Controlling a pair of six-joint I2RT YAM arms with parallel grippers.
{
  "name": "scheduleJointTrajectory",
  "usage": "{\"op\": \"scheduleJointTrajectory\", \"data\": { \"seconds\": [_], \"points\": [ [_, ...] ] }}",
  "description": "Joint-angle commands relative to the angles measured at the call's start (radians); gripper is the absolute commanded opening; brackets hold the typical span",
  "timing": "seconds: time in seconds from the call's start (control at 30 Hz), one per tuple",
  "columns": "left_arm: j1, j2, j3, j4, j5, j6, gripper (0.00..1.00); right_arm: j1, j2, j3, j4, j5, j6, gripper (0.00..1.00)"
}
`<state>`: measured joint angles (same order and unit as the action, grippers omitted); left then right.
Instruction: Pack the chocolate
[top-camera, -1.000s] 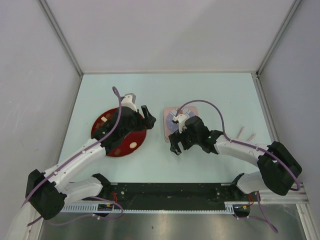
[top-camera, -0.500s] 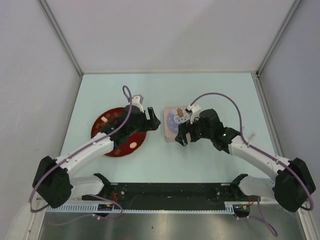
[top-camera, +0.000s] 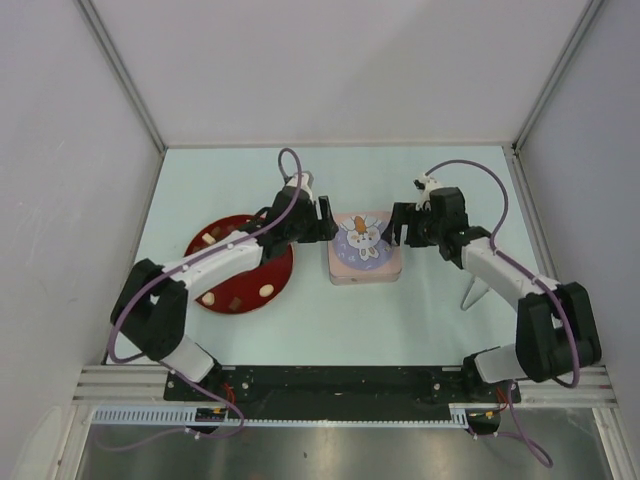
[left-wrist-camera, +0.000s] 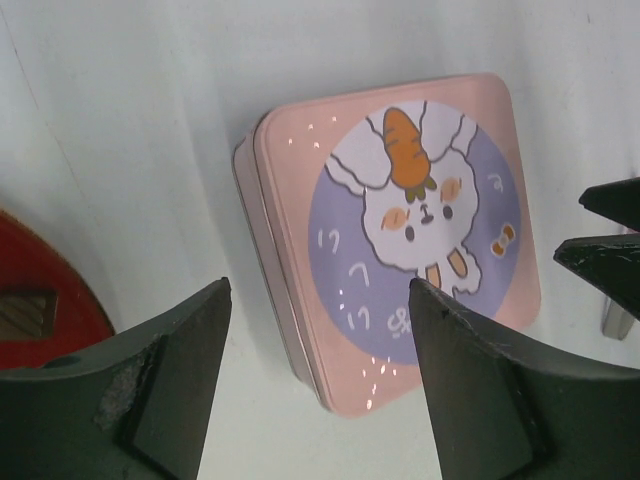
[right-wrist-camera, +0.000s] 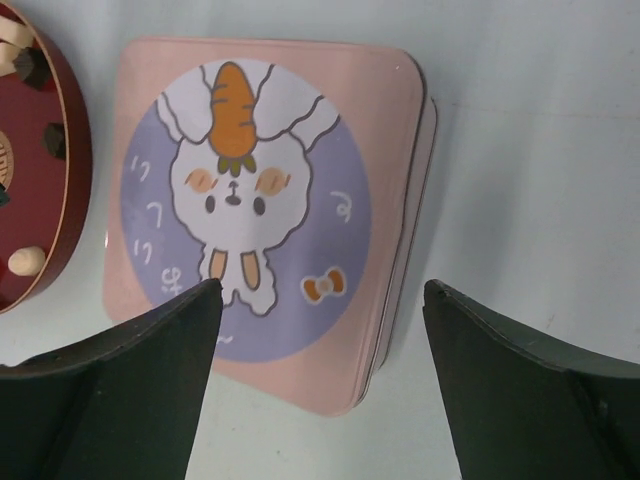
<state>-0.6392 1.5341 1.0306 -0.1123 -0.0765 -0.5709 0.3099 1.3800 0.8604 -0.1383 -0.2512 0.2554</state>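
Note:
The chocolate (top-camera: 267, 290) lies as several small brown and cream pieces on a red plate (top-camera: 283, 270) at the left. It also shows in the right wrist view (right-wrist-camera: 25, 260) and as one dark piece in the left wrist view (left-wrist-camera: 25, 310). A closed pink tin (top-camera: 363, 250) with a rabbit lid sits in the middle. My left gripper (top-camera: 325, 220) is open and empty at the tin's left edge, over its corner (left-wrist-camera: 318, 300). My right gripper (top-camera: 398, 225) is open and empty at the tin's right edge (right-wrist-camera: 320, 295). The lid fills both wrist views (left-wrist-camera: 400, 230) (right-wrist-camera: 260, 210).
Thin tongs (top-camera: 470, 293) lie on the table right of the tin, beside my right forearm. The red plate's rim shows in the wrist views (left-wrist-camera: 60, 300) (right-wrist-camera: 75, 170). Grey walls enclose the table on three sides.
Both arms have stretched out and swung away from the near edge. The grippers now flank the tin, one at each side, and the lid is uncovered. The tongs lie where they were.

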Motion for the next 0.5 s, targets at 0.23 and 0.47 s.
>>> {"op": "scheduleJointTrajectory", "data": {
  "seconds": [0.23,0.47],
  "points": [
    [0.007,0.213,0.192,-0.004,-0.108,0.078,0.70,-0.048,0.258,0.184,0.129,-0.008,0.035,0.66],
    [0.021,0.310,0.253,-0.004,-0.112,0.080,0.65,-0.075,0.364,0.221,0.200,-0.040,0.048,0.54]
  ]
}}
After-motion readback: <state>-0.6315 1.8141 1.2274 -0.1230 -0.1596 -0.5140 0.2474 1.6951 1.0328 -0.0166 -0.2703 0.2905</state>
